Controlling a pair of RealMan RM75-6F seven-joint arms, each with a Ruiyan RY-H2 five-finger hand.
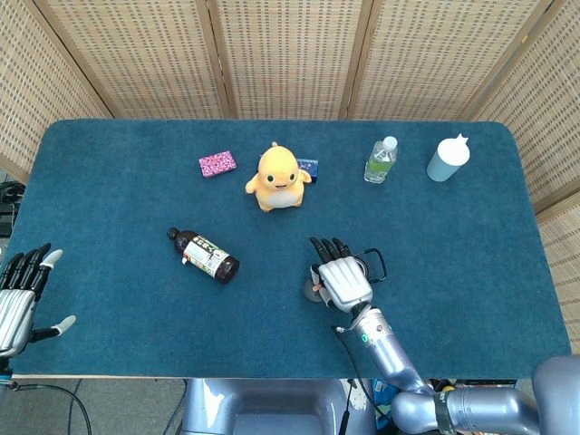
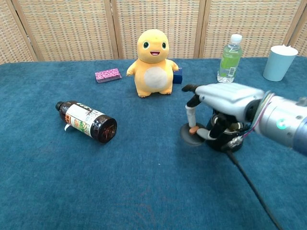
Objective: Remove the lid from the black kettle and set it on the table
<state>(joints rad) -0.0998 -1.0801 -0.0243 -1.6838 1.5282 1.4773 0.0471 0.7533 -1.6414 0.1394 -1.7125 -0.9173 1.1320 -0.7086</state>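
The black kettle point(image 2: 226, 141) stands on the blue table right of centre, mostly hidden behind my right hand point(image 2: 225, 97). In the head view its open top and handle point(image 1: 373, 265) show just right of the right hand point(image 1: 343, 277). That hand pinches the round grey lid point(image 2: 191, 136) by its knob, holding it left of the kettle and low over the cloth; I cannot tell whether it touches the table. The lid's edge point(image 1: 312, 288) peeks out left of the hand. My left hand point(image 1: 23, 294) hovers at the table's near left corner, fingers apart, holding nothing.
A dark bottle point(image 2: 86, 120) lies on its side at centre left. A yellow plush point(image 2: 153, 62), a pink box point(image 2: 108, 75) and a small blue box point(image 2: 178, 75) sit toward the back. A water bottle point(image 2: 230, 58) and a pale blue cup point(image 2: 279, 62) stand at back right.
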